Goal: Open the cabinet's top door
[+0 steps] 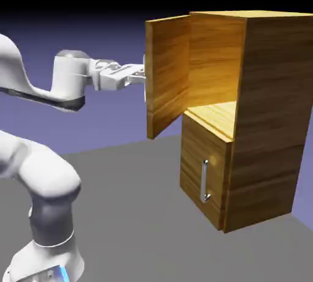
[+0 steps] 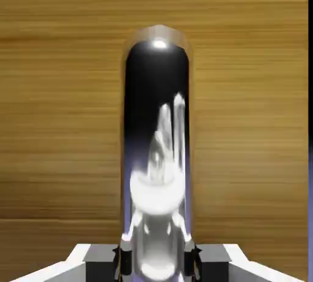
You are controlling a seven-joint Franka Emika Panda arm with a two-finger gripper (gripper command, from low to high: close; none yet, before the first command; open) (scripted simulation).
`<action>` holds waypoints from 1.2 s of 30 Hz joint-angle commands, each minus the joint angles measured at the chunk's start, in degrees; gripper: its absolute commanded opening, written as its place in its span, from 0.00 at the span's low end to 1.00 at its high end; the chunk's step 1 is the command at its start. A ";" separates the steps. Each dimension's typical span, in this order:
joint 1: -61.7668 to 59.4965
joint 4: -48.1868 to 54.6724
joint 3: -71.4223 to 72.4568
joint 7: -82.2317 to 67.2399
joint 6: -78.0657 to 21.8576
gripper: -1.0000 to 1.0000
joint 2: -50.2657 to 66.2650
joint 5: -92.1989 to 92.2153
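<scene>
The fingers [image 2: 157,268] are clamped on the tall silver handle [image 2: 157,152] of the top door [image 1: 168,79], one on each side of the bar. That door hangs on the upper part of the wooden cabinet [image 1: 272,97], swung well out from the front so that the inside shows, while the lower door [image 1: 211,158] sits closed beneath it. The job looks nearly done; what remains is probably a little more swing, or simply letting go. If more is wanted, guide the handle along the arc set by the hinged edge, not straight back, and let the wrist turn with the panel so the fingers keep facing it squarely. A straight tug now would likely twist the bar in the grip or make it slip. Go slowly and keep the squeeze even. To finish, stop the swing first, part the fingers fully, then back straight off the bar so that neither finger catches it and drags the door.
</scene>
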 commanded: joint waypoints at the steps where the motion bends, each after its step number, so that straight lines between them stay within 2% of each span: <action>1: -0.90 1.64 1.94 0.33 -2.56 0.00 1.52 1.51; 12: -16.38 22.30 23.90 6.30 -29.64 0.00 20.36 10.64; 19: -27.89 32.36 38.44 11.50 -43.10 0.00 31.64 10.78; 36: -62.86 42.98 71.64 11.80 -49.62 0.00 30.50 14.55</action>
